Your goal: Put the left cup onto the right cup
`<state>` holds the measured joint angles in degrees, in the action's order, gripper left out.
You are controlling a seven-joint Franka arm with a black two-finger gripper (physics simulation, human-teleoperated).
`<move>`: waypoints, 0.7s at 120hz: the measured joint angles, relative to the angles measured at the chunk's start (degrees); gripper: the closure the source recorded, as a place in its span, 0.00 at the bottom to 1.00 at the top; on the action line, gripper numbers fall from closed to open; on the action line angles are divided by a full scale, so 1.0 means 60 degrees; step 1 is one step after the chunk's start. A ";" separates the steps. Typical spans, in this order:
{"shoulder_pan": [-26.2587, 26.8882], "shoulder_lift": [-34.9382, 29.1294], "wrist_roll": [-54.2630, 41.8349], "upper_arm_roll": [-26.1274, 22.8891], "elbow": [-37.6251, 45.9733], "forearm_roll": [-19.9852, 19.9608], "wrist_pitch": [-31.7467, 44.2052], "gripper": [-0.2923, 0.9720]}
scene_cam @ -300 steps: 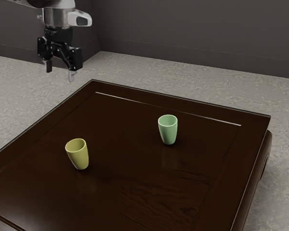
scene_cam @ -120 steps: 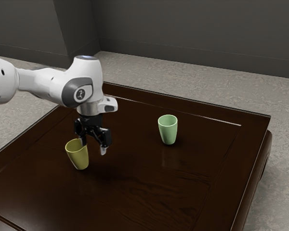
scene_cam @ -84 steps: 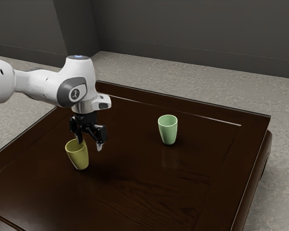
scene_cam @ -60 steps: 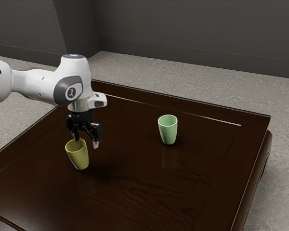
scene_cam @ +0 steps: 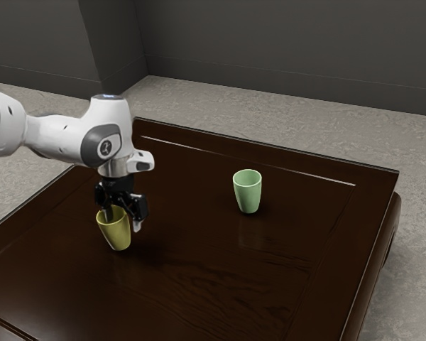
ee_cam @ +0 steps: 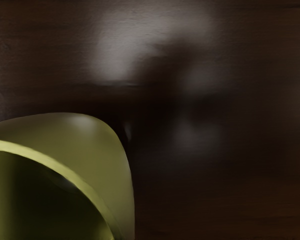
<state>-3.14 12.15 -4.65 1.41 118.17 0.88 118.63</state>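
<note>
Yellow cup (scene_cam: 114,231), exterior view: standing upright at the table's (scene_cam: 220,284) near left, well apart from the green cup (scene_cam: 247,190) on the right.
Gripper (scene_cam: 122,217), exterior view: hanging at the yellow cup's rim, jaws spread wide, gripping nothing; one fingertip partly hidden.
Yellow cup, wrist view: lying blurred just under the gripper, its rim cut off.

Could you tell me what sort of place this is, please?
Probably a sparse simulated test room: a dark wooden table, a speckled grey floor and plain dark walls.
</note>
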 joint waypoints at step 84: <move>-0.0124 0.0251 -0.0165 0.0158 -0.0101 0.0084 0.0111 0.79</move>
<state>-3.89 13.65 -5.64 2.36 117.57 1.39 119.30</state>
